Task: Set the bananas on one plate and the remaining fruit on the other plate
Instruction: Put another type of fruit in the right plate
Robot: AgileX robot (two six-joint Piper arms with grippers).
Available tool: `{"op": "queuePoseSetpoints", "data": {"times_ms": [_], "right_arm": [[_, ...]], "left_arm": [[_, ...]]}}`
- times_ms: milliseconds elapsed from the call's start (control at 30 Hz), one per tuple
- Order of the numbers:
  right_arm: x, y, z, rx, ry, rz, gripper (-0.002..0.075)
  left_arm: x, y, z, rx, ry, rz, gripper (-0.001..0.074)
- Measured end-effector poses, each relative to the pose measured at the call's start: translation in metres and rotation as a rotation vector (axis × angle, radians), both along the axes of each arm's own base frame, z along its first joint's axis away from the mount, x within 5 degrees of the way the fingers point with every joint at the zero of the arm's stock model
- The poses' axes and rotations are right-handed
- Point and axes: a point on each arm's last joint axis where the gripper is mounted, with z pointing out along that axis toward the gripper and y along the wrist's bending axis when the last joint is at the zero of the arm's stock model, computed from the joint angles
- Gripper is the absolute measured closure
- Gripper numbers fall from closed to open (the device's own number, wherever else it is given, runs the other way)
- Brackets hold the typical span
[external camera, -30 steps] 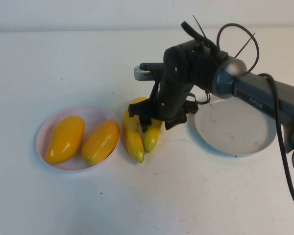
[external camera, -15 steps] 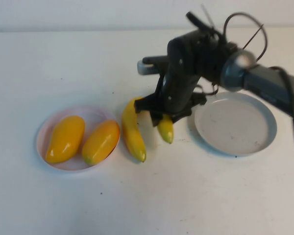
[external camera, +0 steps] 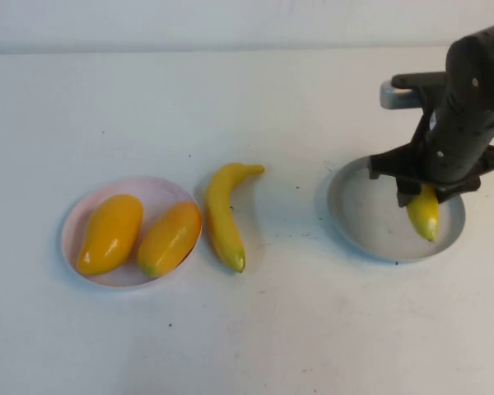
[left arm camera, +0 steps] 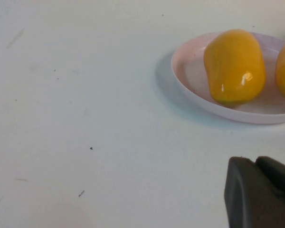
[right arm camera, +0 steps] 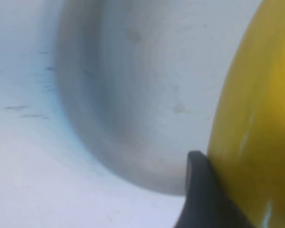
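Mid-delivery of the first banana point(external camera: 424, 213): pinched in the right gripper point(external camera: 426, 191) and hanging over the grey plate point(external camera: 361, 222), tip pointing down toward the plate's near right part, seemingly not yet resting on it. In the right wrist view, yellow skin point(right arm camera: 254, 114) pressed against a dark finger point(right arm camera: 199, 190), with the plate's rim point(right arm camera: 85, 95) blurred beneath. Next, by judgement: lower until the fruit lies inside the rim, then open and rise straight up. Second banana point(external camera: 222, 210) lying on the table just beside the pink plate point(external camera: 74, 216), apart from the grey one. Both mangoes point(external camera: 140, 234) already on pink, side by side, so that half looks finished. Left gripper point(left arm camera: 259, 192) low over bare table near the pink plate; its fingers are shut on nothing. Wide open table between the plates for the return reach; pink rim close to the waiting banana, so approach from the far or right side looks safer.
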Motion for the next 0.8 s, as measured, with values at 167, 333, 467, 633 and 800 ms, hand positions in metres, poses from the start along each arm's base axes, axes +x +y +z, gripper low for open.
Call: {"op": "queuePoseSetpoints", "data": {"times_ms": [167,333,467,633,800], "right_arm": [[0.012,-0.007,-0.027,-0.018,0.052,-0.028,0.0414],[0.019,-0.002,-0.053,-0.018,0.1,-0.031,0.0414],[0.02,-0.001,-0.059,-0.016,0.114,-0.008,0.0393],[0.02,0.0,-0.058,-0.012,0.112,0.006,0.0296],[0.015,0.003,-0.037,0.011,0.083,0.011,0.0277]], "left_arm": [[0.0,0.0,0.0,0.0,0.0,0.0,0.0738],[0.0,0.0,0.0,0.0,0.0,0.0,0.0738],[0.0,0.0,0.0,0.0,0.0,0.0,0.0738],[0.0,0.0,0.0,0.0,0.0,0.0,0.0738],[0.0,0.0,0.0,0.0,0.0,0.0,0.0738]]}}
